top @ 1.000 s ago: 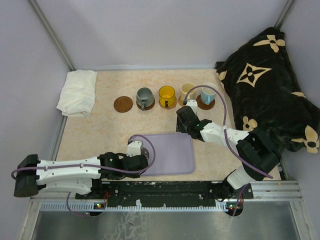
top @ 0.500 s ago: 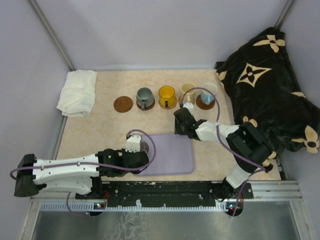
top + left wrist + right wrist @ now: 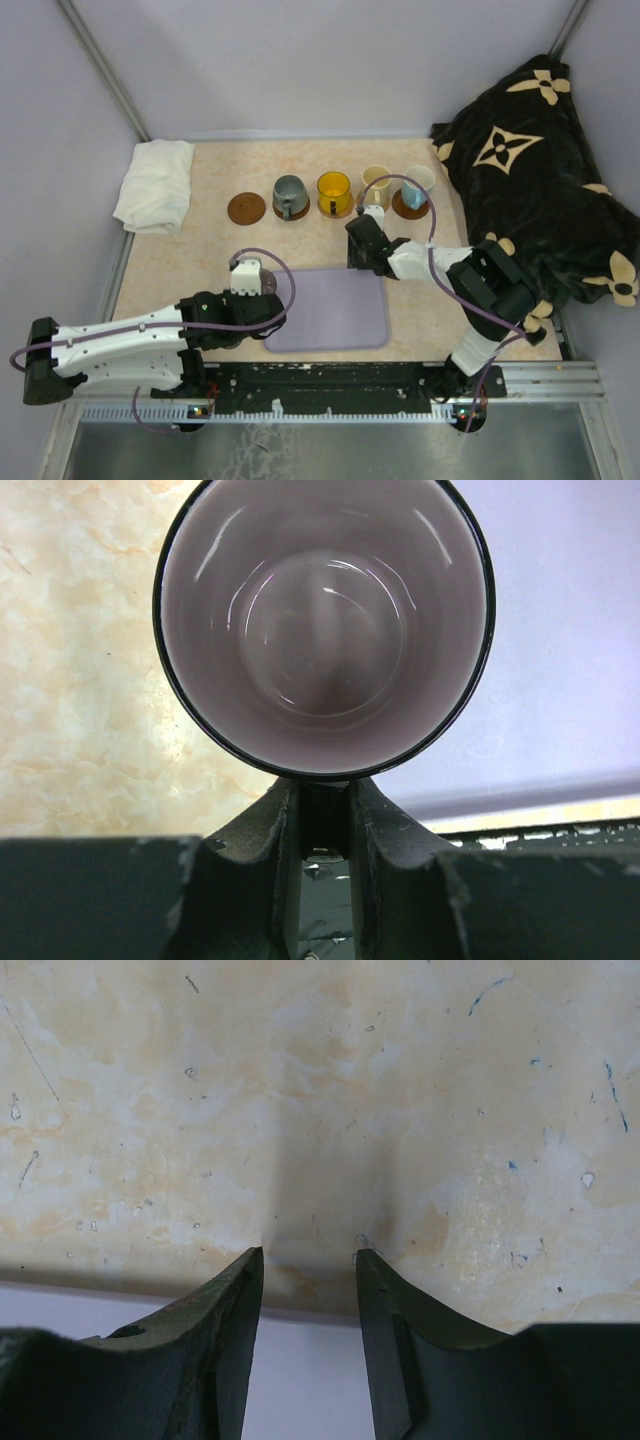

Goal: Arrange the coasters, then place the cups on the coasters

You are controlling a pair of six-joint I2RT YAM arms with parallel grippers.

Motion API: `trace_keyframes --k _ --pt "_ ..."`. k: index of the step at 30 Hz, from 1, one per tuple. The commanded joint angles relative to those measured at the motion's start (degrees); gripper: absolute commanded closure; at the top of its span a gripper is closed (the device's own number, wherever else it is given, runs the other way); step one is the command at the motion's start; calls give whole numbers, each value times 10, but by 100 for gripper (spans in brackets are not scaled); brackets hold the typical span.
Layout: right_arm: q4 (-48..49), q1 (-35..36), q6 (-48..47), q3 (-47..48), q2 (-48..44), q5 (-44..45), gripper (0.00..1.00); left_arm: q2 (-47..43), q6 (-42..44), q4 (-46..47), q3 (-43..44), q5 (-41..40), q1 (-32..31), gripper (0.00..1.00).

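Left hand point(image 3: 325, 802) pinches the mauve cup point(image 3: 325, 630) upright over the left edge of the tray point(image 3: 560, 630); right hand point(image 3: 308, 1280) stands half open, empty, over the worktop point(image 3: 320, 1090) by the tray's far edge.

L arm reaches fwd, L gripper point(image 3: 322, 808) pinching mauve cup point(image 3: 325, 630) at its tips; R gripper point(image 3: 308, 1260) points down, jaws apart, empty.

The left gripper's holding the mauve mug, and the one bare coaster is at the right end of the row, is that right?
Not quite. The left gripper does hold the mauve mug, but the bare coaster is at the left end of the row, next to the grey-green mug; the top external view shows it.
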Motion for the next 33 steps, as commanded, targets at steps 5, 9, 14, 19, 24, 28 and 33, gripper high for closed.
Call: trace_keyframes --k 5,9,14,19,24,28,33 --pt "10 -4 6 -12 2 -2 57 -20 74 51 20 -29 74 100" --pt "7 0 9 -18 2 2 58 -32 133 102 7 -3 129 100" --pt "8 3 18 -33 -21 5 58 -34 184 141 12 6 173 100" --pt "6 7 26 -41 -23 6 58 -29 220 176 13 10 203 100" --pt "3 12 32 -44 -28 8 58 -23 246 218 12 30 231 100" --pt "-1 16 35 -48 -35 14 58 -12 266 248 13 43 247 100" --pt "-7 18 40 -57 -50 20 58 4 292 272 17 48 270 100"
